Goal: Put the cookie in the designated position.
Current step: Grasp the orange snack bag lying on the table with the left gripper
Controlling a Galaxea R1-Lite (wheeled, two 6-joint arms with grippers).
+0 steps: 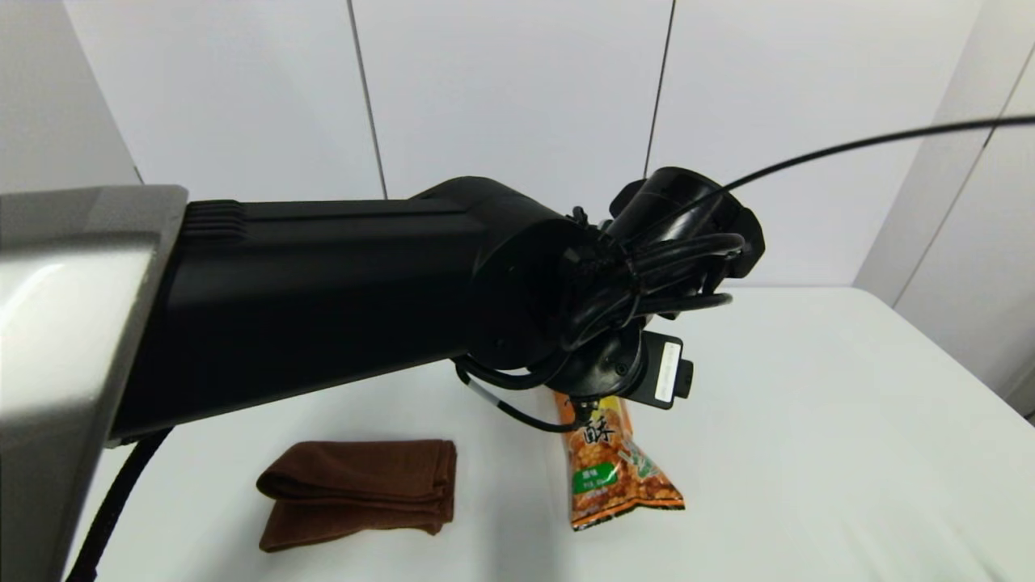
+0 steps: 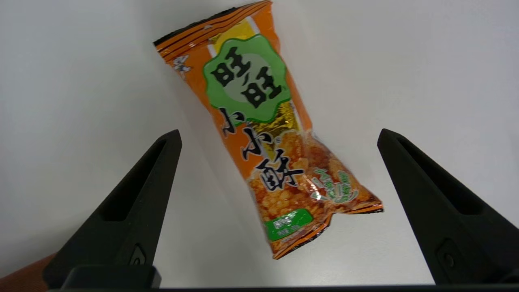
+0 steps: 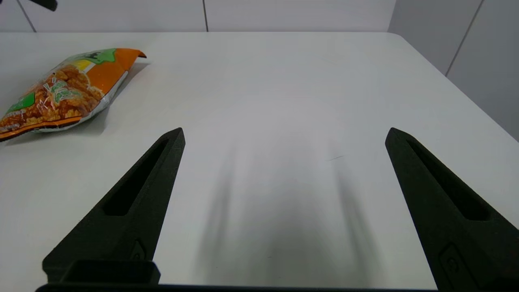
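right now, nearest my head camera, the folded brown towel lies flat on the white worktop, left of the cookie and apart from it. the cookie is a long orange snack bag lying flat near the middle of the worktop, slightly angled. from the left wrist camera i can read its print well: a green scalloped label with black characters 旺旺 near one end, then 小小酥 in black running down the length, over pictured golden-brown puffs, and a small green tag near the other sealed end whose writing is too small to read. green script on the clear part beside the puffs i cannot make out either.

my left arm reaches in from the left across the head view, a thick black link ending in a cabled wrist that hangs above the far half of the bag and hides it. the left gripper points down at the cookie, fingers spread wide, one on each side of the bag and clear of it; it holds nothing and touches nothing that i can see.

the right gripper sits low over bare worktop on the right side, fingers also wide apart and empty, with the bag lying well off to one side of it.

farther back, white wall panels rise behind the worktop.
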